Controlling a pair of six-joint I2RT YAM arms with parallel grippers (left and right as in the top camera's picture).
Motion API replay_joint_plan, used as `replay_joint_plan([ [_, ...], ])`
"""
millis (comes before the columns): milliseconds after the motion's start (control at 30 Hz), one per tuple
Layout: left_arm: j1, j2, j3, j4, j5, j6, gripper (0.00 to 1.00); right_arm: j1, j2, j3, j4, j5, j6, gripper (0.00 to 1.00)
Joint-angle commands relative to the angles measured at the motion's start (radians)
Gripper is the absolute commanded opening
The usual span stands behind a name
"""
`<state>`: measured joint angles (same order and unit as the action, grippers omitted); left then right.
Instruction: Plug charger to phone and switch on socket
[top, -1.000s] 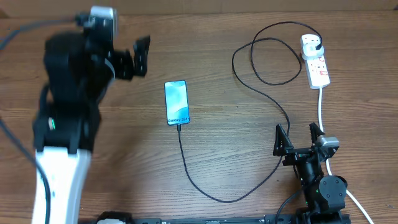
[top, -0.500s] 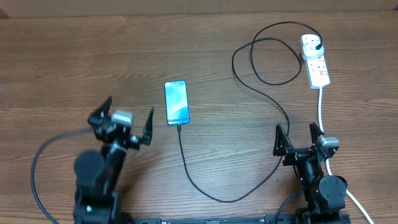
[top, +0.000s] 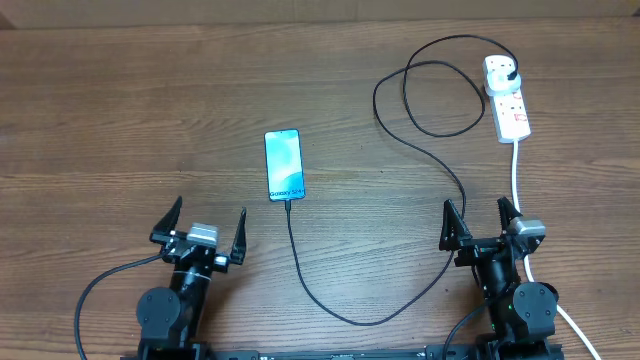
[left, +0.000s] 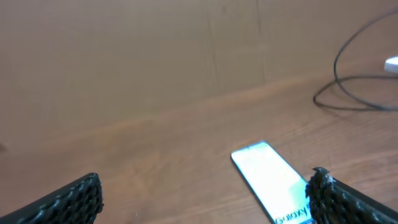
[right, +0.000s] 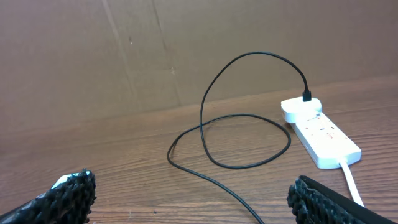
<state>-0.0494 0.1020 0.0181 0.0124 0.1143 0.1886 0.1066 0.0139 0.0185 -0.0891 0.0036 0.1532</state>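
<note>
The phone (top: 284, 165) lies face up mid-table with a light blue screen; it also shows in the left wrist view (left: 268, 179). The black charger cable (top: 330, 305) runs from the phone's near end in a loop to the black plug (top: 514, 72) seated in the white socket strip (top: 508, 98). The right wrist view shows the cable (right: 249, 165) and the strip (right: 323, 132). My left gripper (top: 203, 226) is open and empty at the near left. My right gripper (top: 481, 218) is open and empty at the near right, by the thick white cord (top: 517, 175).
A brown cardboard wall (right: 186, 43) stands along the table's far edge. The wooden table (top: 120, 120) is bare at the far left. The white cord runs past my right arm's base (top: 575, 325).
My left arm has drawn back from the far left of the table to the near edge and folded down. The phone, cable, socket and right arm have not moved.
</note>
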Motion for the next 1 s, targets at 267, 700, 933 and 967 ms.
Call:
replay_joint_plan([
  [267,0.012,-0.099,-0.013,-0.083,-0.021,0.014,1.00,0.006,-0.011,-0.011,0.006,-0.005,-0.002,1.00],
  [700,0.012,-0.098,-0.013,-0.083,-0.021,0.014,1.00,0.006,-0.011,-0.011,0.006,-0.005,-0.002,1.00],
  [933,0.012,-0.098,-0.013,-0.083,-0.021,0.014,1.00,0.006,-0.011,-0.011,0.006,-0.005,-0.002,1.00],
  [967,0.012,-0.098,-0.013,-0.083,-0.021,0.014,1.00,0.006,-0.011,-0.011,0.006,-0.005,-0.002,1.00],
])
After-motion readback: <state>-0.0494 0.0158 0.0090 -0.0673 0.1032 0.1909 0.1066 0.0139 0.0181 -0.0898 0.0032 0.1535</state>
